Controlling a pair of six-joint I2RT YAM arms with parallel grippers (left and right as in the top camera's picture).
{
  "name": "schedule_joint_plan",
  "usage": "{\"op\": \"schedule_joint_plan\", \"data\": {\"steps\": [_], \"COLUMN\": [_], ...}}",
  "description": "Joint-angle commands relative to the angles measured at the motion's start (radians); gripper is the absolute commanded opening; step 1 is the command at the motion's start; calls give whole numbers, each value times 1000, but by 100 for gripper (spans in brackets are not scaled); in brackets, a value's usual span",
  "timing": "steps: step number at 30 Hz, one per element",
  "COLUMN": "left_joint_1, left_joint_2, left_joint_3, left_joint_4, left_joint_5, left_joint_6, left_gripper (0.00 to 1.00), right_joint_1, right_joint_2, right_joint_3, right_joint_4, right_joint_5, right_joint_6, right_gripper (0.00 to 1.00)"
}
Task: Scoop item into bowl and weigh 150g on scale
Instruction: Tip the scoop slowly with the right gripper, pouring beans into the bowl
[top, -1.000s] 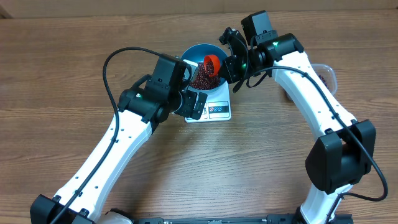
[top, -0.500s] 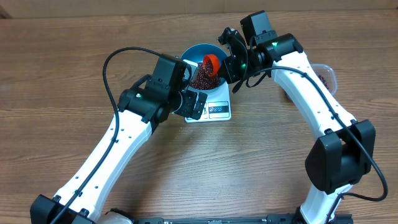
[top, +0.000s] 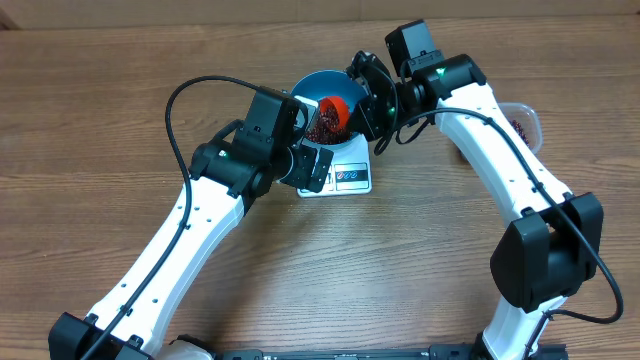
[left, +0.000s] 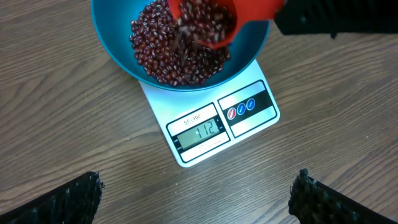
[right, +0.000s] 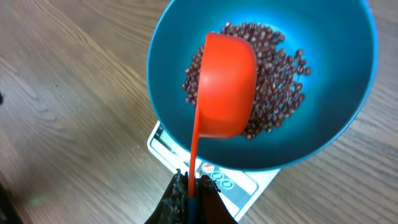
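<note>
Red scoop (right: 227, 87), clamped by the right gripper (right: 193, 199), hides its beans (left: 202, 18), seen only past the empty, wide-open left gripper (left: 196, 190), above bowl (left: 112, 31) and scale (left: 199, 130).

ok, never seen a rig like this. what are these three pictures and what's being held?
A left arm and a right arm, both white, work at a wooden table. One picture comes from a fixed camera overhead, the other two from a camera on each wrist. A blue bowl of beans sits on a white scale showing 112. The right fingers are shut on the handle of a red scoop, tipped over the bowl and spilling beans. The left fingers are open, holding nothing.
</note>
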Motion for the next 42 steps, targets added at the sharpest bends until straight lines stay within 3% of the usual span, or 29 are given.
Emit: {"op": "schedule_joint_plan", "data": {"steps": [1,42], "left_joint_1": [-1,-1], "left_joint_2": [-10,-10], "left_joint_3": [-3,-3], "left_joint_4": [3,3], "left_joint_5": [10,10], "left_joint_6": [18,19], "left_gripper": [99,100], "right_joint_1": [3,3], "right_joint_2": [-9,-9], "right_joint_3": [32,32], "right_joint_4": [11,19], "right_joint_5": [19,82], "right_joint_6": [19,113], "right_gripper": [4,4]}}
